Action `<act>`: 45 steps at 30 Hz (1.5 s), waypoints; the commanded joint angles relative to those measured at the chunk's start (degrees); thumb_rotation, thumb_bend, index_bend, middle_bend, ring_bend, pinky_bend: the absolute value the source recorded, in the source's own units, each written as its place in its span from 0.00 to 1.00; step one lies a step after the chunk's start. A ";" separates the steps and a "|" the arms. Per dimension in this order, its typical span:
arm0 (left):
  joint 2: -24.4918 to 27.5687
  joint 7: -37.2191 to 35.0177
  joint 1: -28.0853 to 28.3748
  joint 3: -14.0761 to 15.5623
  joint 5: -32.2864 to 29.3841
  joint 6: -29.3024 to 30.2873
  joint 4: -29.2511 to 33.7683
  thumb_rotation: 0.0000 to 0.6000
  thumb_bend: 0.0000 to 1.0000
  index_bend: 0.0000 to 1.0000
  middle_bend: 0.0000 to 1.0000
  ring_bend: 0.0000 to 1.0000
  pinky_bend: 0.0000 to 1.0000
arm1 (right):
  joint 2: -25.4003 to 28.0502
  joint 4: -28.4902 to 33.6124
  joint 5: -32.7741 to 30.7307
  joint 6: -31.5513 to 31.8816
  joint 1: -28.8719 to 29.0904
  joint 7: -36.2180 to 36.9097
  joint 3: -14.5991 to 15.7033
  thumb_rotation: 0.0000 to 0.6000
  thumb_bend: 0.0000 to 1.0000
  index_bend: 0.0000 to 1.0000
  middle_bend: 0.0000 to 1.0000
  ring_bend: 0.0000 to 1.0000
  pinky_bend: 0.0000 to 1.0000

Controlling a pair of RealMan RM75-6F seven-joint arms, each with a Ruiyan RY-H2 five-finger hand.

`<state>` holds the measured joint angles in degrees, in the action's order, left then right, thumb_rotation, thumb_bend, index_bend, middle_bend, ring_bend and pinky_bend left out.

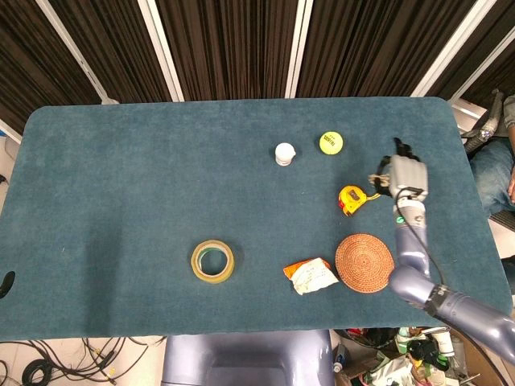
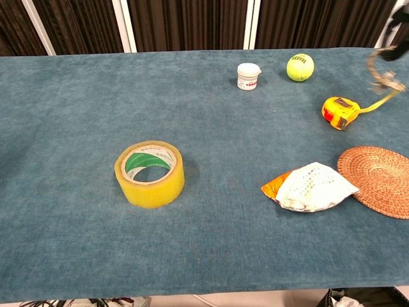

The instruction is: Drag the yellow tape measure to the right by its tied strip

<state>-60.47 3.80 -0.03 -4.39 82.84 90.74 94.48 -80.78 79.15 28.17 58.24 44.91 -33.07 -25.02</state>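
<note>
Teal felt worktop (image 1: 121, 201). Right hand (image 1: 405, 174) holds the tied strip (image 2: 383, 75), slack; left hand unseen. Yellow tape measure (image 1: 352, 199) lies just left of the hand, blade running rightward toward it. Right hand goes left.

Lab test area: dark curtain (image 1: 233, 48) backdrop, felt-covered table (image 1: 121, 185), floor cables (image 1: 72, 358).
</note>
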 commanded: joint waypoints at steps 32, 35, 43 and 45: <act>-0.15 0.93 -0.27 0.23 1.08 1.05 0.56 1.00 0.31 0.08 0.00 0.00 0.00 | 23.25 30.92 48.53 27.40 -33.35 22.71 25.21 1.00 0.16 0.00 0.00 0.03 0.17; -0.01 0.49 -0.29 0.40 1.02 0.72 0.86 1.00 0.31 0.08 0.00 0.00 0.00 | 21.70 27.32 55.36 32.44 -37.29 24.00 28.38 1.00 0.16 0.00 0.00 0.03 0.17; 1.25 -3.47 -0.23 1.17 0.61 -1.38 3.24 1.00 0.31 0.08 0.00 0.00 0.00 | 19.46 21.55 61.08 39.36 -42.27 22.47 30.05 1.00 0.16 0.00 0.00 0.03 0.17; 1.56 -3.50 -0.16 1.35 0.50 -1.86 3.37 1.00 0.31 0.08 0.00 0.00 0.00 | 19.31 21.14 61.39 40.10 -42.70 22.67 29.65 1.00 0.16 0.00 0.00 0.03 0.17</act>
<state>-59.11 0.39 -0.23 -3.19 83.44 89.10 97.68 -61.24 100.61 89.23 97.93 2.61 -10.51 4.77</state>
